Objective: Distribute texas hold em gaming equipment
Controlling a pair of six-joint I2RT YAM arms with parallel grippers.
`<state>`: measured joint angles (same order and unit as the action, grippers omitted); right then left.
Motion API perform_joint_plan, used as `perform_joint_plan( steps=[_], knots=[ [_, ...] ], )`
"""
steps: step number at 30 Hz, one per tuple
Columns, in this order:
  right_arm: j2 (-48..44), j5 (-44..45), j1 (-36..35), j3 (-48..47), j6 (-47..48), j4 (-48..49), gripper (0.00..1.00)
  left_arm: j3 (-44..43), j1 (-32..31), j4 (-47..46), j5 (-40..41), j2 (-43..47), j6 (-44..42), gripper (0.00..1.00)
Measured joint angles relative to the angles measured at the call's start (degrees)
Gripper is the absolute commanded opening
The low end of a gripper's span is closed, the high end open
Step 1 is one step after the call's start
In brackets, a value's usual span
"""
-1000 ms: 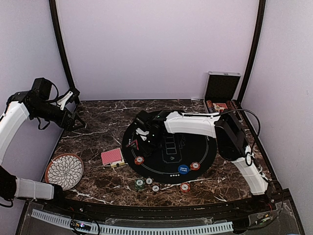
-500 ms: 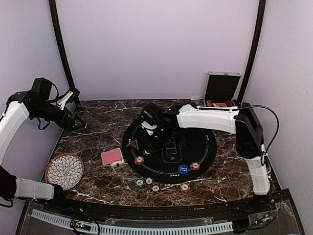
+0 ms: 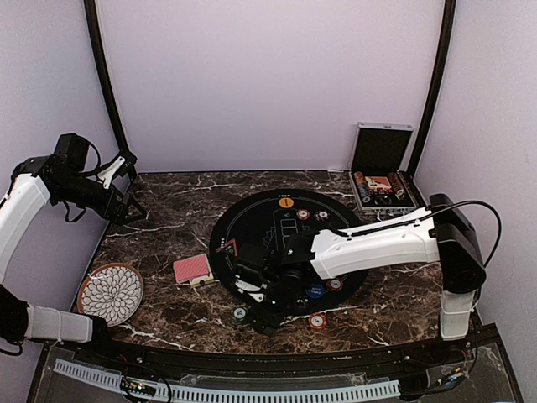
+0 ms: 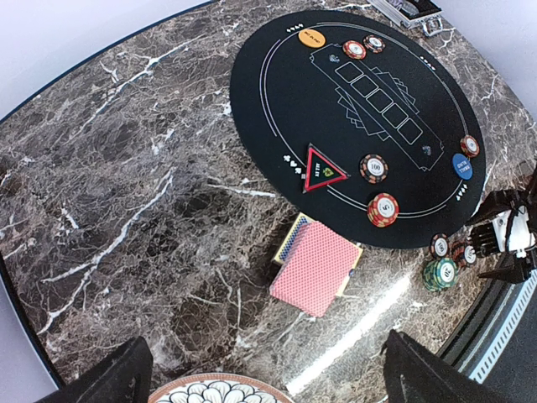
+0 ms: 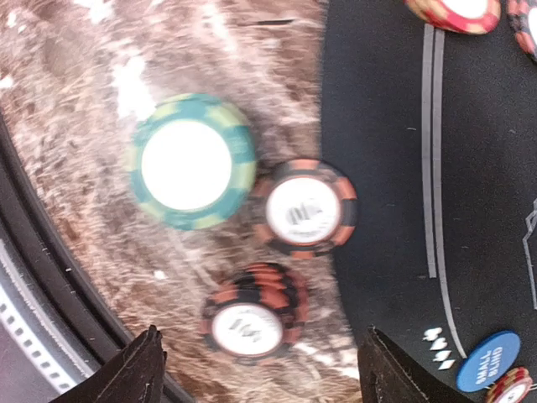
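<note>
Hovering | right gripper (image 5: 262,353) spread above chips (image 5: 304,210) at table (image 5: 75,126) front edge; left gripper (image 4: 268,353) released (raised, far-left)

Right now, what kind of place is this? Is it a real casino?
Probably a robot test booth set up for poker, not a casino. Plain walls box in a marble-look table, a round black poker mat holds chips, red-backed cards lie beside it, and a white robot arm reaches over.
</note>
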<state>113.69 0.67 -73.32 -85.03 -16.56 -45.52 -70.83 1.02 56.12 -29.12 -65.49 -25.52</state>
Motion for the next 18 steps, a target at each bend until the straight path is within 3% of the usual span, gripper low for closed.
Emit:
perform_joint_plan(
  steps=[11,18],
  knots=[
    [2.36,0.87,-1.6,-0.02,-0.17,0.63,0.78,-0.28,0.0,0.37,0.0,0.0,0.0,0.99],
    [4.39,1.73,-1.62,-0.7,0.37,0.44,0.66,-0.28,0.0,0.39,0.02,0.0,0.0,0.99]
  ],
)
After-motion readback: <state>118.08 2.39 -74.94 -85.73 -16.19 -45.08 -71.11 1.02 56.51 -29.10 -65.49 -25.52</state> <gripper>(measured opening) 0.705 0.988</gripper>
